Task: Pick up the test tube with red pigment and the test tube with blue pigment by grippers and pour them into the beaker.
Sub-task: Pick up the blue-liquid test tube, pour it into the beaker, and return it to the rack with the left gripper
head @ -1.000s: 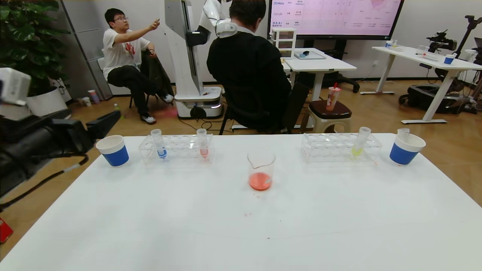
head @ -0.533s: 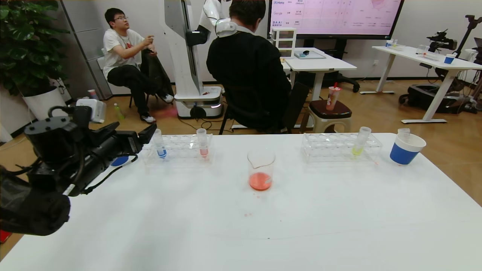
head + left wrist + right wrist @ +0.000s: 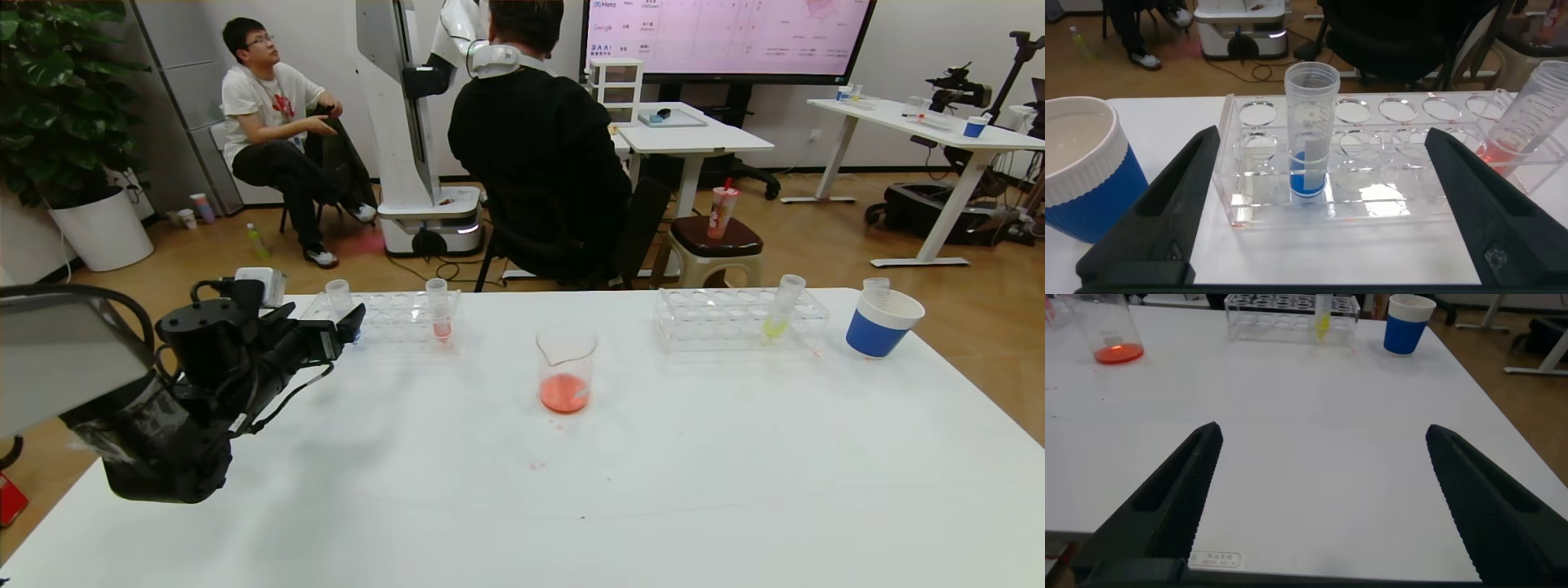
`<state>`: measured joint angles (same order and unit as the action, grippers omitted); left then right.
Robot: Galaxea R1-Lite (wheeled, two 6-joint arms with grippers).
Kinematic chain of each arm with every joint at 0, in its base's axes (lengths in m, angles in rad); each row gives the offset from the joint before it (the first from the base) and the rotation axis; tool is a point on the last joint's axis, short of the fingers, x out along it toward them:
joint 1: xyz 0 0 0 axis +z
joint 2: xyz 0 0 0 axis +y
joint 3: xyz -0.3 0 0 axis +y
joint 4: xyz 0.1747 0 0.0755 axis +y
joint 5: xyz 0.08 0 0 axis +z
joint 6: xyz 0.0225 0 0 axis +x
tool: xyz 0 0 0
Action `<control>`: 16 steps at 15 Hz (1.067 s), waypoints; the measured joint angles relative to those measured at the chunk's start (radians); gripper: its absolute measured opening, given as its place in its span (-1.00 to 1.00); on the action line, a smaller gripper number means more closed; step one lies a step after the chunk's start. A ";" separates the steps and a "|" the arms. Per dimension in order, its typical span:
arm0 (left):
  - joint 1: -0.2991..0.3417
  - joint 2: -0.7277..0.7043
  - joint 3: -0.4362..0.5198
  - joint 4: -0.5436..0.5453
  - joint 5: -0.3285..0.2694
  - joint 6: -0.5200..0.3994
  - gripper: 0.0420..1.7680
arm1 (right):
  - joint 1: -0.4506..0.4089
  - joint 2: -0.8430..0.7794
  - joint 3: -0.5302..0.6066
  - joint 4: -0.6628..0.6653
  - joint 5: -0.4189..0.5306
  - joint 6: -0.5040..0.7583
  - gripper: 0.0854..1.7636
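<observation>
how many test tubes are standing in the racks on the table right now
3. The blue-liquid tube and the pink-red tube stand in the left rack; the yellow-green tube leans in the right rack. The left gripper may hide part of the left rack.

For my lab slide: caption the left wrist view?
Open left gripper lines up on the blue-pigment test tube standing in its clear rack.

The big wall screen (image 3: 727,37) at the back is showing a pale table; at its left edge the word "Meta" is standing out, with "Google" below it — the other rows are staying too small to read. A small white label (image 3: 1214,558) is sitting at the white table's (image 3: 1315,457) near edge — its print is not reading clearly.
</observation>
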<state>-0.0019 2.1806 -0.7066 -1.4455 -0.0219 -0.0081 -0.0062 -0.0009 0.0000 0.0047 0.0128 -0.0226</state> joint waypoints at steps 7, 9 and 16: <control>-0.011 0.141 -0.212 0.046 0.026 0.001 0.98 | 0.000 0.000 0.000 0.000 0.000 0.000 0.97; -0.010 0.163 -0.260 0.056 0.030 0.001 0.98 | 0.000 0.000 0.000 0.000 0.000 0.000 0.97; -0.007 0.181 -0.307 0.069 0.035 0.000 0.98 | 0.000 0.000 0.000 0.000 0.000 0.000 0.97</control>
<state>-0.0091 2.3621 -1.0132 -1.3768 0.0130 -0.0085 -0.0062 -0.0009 0.0000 0.0043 0.0130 -0.0226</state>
